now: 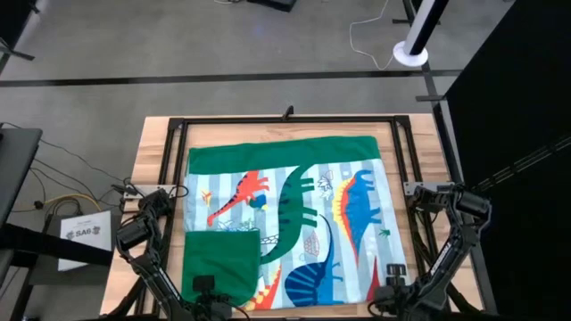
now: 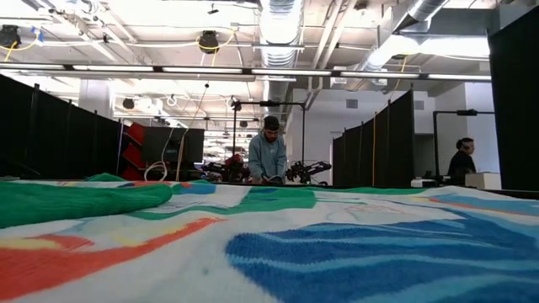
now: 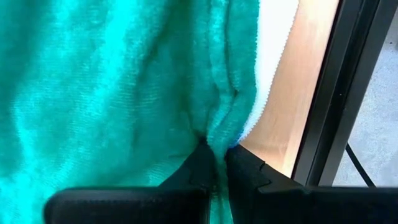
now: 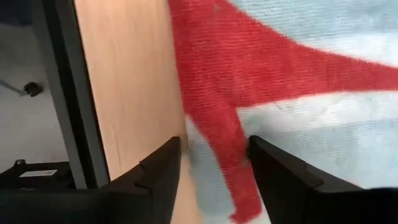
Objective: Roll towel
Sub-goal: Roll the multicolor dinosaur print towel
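Lying spread over the table (image 1: 152, 147), the towel (image 1: 294, 205) has its near left corner folded back, green side up. The left gripper (image 3: 217, 171) at the near left edge pinches a fold of green cloth between closed fingers. The right gripper (image 4: 211, 168) sits at the near right edge, fingers parted around the towel's red-and-blue hem, not closed. Two people stand far off in the room.

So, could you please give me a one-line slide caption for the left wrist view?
Left gripper pinches a green fold of the towel beside the wooden table edge.
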Tool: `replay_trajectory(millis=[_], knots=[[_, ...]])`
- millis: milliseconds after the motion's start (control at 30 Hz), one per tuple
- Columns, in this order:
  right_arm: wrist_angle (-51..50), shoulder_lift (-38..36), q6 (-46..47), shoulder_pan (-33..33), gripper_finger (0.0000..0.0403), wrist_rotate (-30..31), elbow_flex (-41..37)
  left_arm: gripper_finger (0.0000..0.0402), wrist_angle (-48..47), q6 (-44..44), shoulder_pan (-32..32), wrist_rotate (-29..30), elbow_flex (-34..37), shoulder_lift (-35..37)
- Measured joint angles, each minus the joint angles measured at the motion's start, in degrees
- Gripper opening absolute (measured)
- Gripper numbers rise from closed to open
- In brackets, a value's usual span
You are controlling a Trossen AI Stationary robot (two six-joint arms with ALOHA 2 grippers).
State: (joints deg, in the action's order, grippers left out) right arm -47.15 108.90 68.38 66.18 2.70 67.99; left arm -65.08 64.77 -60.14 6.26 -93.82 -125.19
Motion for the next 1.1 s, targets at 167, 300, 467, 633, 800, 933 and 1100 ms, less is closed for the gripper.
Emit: replay_trajectory(millis=[167,300,467,633,800,933,1100], knots=[[-0.50,-0.36,0.17,-1.15,0.0052,-4.37,-0.15,0.0013,0.12,-0.07,0.38,-0.70,-0.04,-0.02],[-1.88,-2.48,-2.13,-2.85,0.0009,-7.65,2.09,0.0013,0.39,-3.39,0.96,-4.12,-0.08,0.62],[-5.78,-9.37,-5.26,-5.49,0.0003,-8.98,6.93,0.0013,-4.83,-6.54,1.16,-6.20,-0.07,6.59],[-12.54,-16.48,-5.65,-9.02,0.0002,-8.90,7.75,0.0013,-10.62,-8.45,2.90,-4.44,-0.07,15.06],[-23.07,-20.06,-8.53,-13.32,0.0001,-5.56,6.63,0.0013,-23.11,-8.79,6.77,1.31,-0.06,20.35],[-27.72,-20.79,-12.54,-16.98,0.0001,-0.59,5.29,0.0013,-22.91,-10.09,11.18,7.93,3.16,24.69],[-33.65,-20.65,-17.07,-23.08,0.0000,4.21,5.25,0.0013,-24.82,-12.24,19.03,11.55,10.04,28.36]])
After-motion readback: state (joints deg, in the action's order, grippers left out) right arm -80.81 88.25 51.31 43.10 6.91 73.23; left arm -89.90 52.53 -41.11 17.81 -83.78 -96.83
